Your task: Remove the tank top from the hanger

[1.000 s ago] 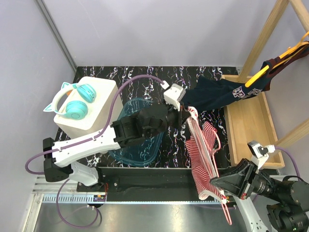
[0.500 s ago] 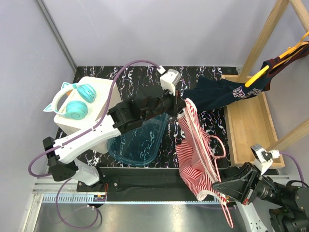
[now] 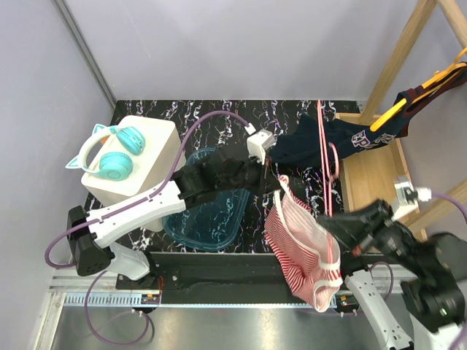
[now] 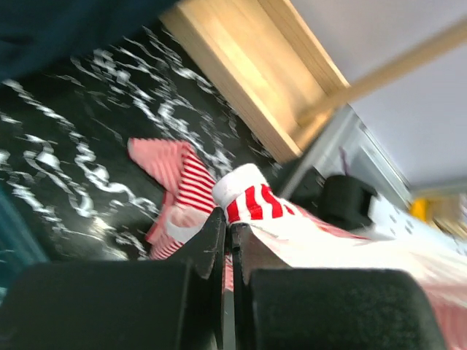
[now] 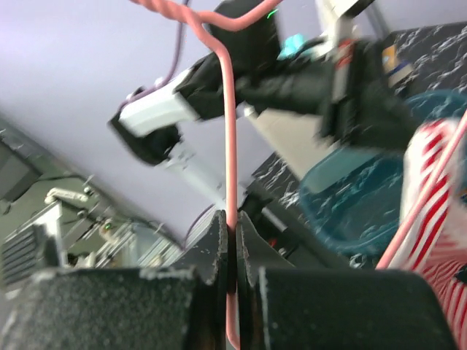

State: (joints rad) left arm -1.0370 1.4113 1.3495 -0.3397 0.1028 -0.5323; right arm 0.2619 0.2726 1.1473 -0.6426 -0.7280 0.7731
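Red-and-white tank top (image 3: 300, 244): is hanging bunched in the lower centre-right of the top view, sagging over the near edge of the black marbled tabletop (image 3: 219, 117).
Pink hanger (image 3: 322, 146): is standing steeply, its thin wire running from the upper centre down into the striped cloth; part of the top is draping on its lower end.
Left claw (image 4: 229, 222): is pinching narrow on a white-edged striped fold of the top, jaws almost meeting.
Right claw (image 5: 230, 227): is clamping the hanger's wire, jaws nearly together around it.
Handling: the top is looking light, soft and limp, so it is likely folding and stretching rather than resisting; it is unlikely to slip from a firm pinch, but a strap could be catching on the wire.
Where to hold: the bound strap or neckline edge is offering the thickest, least stretchy bite; the loose striped body is likely giving only slack.
Hanger's handling: stiff, thin and smooth, so it is probably twisting easily in a narrow grip.
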